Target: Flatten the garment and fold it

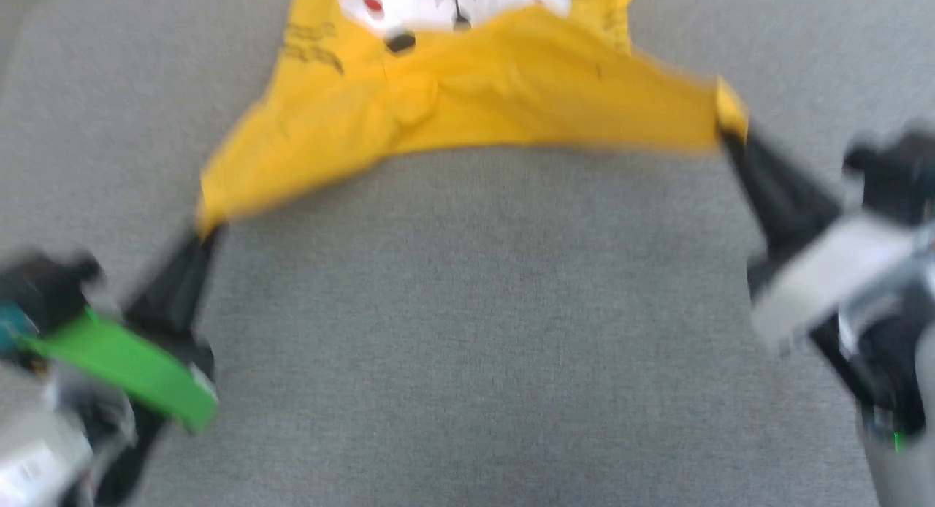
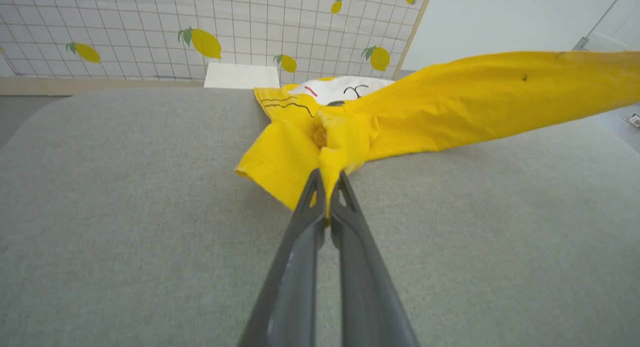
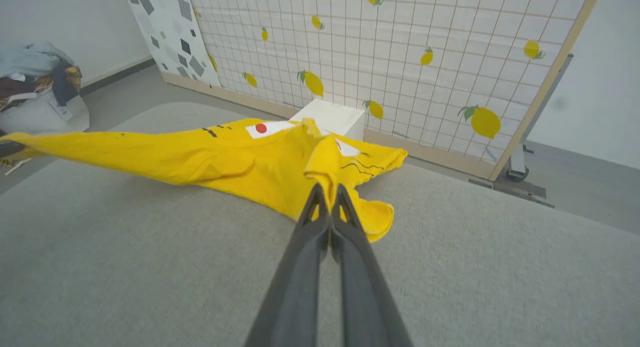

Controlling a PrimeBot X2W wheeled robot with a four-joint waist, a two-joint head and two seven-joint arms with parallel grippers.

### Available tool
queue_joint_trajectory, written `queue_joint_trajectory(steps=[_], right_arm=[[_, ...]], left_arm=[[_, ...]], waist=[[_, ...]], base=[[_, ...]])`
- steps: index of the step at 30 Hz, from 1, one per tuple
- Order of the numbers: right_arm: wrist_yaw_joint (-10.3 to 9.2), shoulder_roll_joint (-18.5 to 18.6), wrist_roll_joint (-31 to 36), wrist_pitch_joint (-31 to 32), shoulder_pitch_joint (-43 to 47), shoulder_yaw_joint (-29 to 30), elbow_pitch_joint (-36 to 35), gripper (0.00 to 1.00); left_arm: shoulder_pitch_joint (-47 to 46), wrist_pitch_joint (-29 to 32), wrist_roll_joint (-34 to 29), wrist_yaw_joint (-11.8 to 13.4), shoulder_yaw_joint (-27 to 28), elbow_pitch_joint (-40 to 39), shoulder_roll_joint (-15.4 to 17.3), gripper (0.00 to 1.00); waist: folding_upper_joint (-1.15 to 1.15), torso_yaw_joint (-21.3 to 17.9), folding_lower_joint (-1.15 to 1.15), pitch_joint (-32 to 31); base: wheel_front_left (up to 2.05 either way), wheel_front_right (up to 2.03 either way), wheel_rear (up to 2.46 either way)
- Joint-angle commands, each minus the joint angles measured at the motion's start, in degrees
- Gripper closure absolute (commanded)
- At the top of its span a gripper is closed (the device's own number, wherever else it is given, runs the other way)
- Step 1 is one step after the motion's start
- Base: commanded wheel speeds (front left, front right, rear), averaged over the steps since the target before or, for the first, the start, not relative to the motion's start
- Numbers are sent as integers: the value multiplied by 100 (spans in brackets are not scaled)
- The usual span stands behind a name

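The yellow-orange T-shirt (image 1: 467, 105) is stretched between my two grippers above the grey padded table (image 1: 467, 310), its printed face part lying at the far edge. My left gripper (image 1: 208, 233) is shut on the shirt's near left corner, and the left wrist view shows cloth (image 2: 425, 107) pinched between the fingertips of the left gripper (image 2: 327, 179). My right gripper (image 1: 727, 134) is shut on the near right corner; in the right wrist view the shirt (image 3: 200, 157) bunches at the right gripper (image 3: 327, 192). The head view is blurred.
Behind the table stands a white grid screen with lemon prints (image 3: 400, 47) and a white box (image 3: 332, 118). A pile of clothes in a white basket (image 3: 35, 92) sits on the floor at the left of the right wrist view.
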State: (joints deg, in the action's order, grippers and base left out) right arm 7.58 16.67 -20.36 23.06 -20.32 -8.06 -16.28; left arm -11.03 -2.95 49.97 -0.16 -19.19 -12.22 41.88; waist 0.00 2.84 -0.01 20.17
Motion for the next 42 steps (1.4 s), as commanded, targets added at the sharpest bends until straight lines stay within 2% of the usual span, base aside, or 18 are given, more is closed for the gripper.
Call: queue_joint_trajectory(steps=[1, 10, 17, 24, 29, 37, 38, 40, 41, 42], right_arm=[[-9, -17, -132, 63, 377, 79, -154, 100], [-9, 19, -746, 385, 2500, 794, -507, 100], [-9, -88, -965, 482, 3579, 1089, -340, 100], [-9, -98, -936, 1099, 4489, 1334, -89, 100], [-9, -199, -938, 1375, 4838, 1461, -1, 100], [-9, -373, -964, 1345, 4870, 1546, 78, 100], [-9, -407, -942, 1263, 4831, 1571, 100, 97], [-9, -474, -892, 1093, 4739, 1600, 166, 38], [-9, -496, -872, 1043, 4703, 1594, 206, 0], [-9, -514, -846, 972, 4643, 1573, 241, 0]], left_arm=[[316, 40, 49, 74, -45, -99, 91, 100], [1844, 431, 151, 425, -439, -161, 418, 100], [2515, 814, 413, 641, -814, 136, 307, 100], [3021, 1461, 716, 987, -1073, 376, 388, 100], [3226, 1788, 896, 1208, -1129, 388, 460, 100], [3110, 1431, 760, 1330, -877, 78, 488, 100], [3067, 1359, 752, 1336, -822, -22, 469, 100], [3002, 1270, 699, 1352, -757, -219, 478, 100], [2979, 1239, 674, 1362, -735, -306, 484, 100], [2958, 1221, 639, 1380, -719, -416, 502, 100]], waist=[[0, 34, 1, -576], [0, 72, 1, -942], [0, 54, 1, -1098], [0, 8, 1, -1190], [0, -11, 1, -1221], [0, 16, 1, -1255], [0, 33, 1, -1258], [0, 60, 1, -1266], [0, 70, 1, -1270], [0, 82, 1, -1269]], base=[[0, 0, 0], [0, 0, 0], [0, 0, 0], [0, 0, 0], [0, 0, 0], [0, 0, 0], [0, 0, 0], [0, 0, 0], [0, 0, 0], [0, 0, 0]])
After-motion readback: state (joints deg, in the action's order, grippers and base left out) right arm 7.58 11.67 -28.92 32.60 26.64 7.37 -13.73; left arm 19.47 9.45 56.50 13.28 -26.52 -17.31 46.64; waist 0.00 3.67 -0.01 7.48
